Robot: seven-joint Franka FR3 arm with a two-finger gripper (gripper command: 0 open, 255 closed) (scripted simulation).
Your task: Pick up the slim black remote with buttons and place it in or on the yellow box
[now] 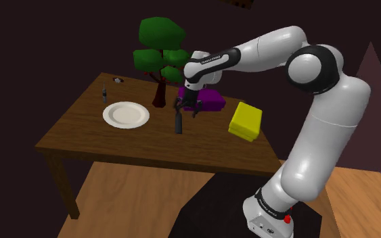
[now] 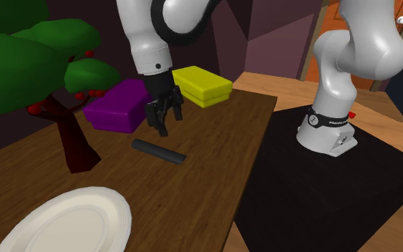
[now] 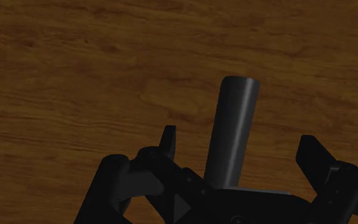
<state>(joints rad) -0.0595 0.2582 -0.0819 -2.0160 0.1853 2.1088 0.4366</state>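
Note:
A slim dark remote [image 2: 158,151] lies flat on the wooden table [image 1: 80,132], between the white plate and the purple box. My gripper [image 2: 162,119] hangs open just above it, pointing down. In the wrist view the remote [image 3: 234,124] runs out from between the two black fingers [image 3: 168,145], which stand well apart and do not touch it. From the shoulder camera the gripper [image 1: 187,108] hovers over the remote [image 1: 178,124]. The yellow box [image 1: 246,121] [image 2: 202,84] sits closed on the table, on the stand's side of the gripper.
A purple box [image 1: 211,99] [image 2: 117,105] lies just behind the gripper. A small tree [image 1: 160,54] [image 2: 42,64] with red berries stands beside it. A white plate [image 1: 126,114] [image 2: 67,222] rests near the remote. Two small items [image 1: 105,92] sit at the far corner.

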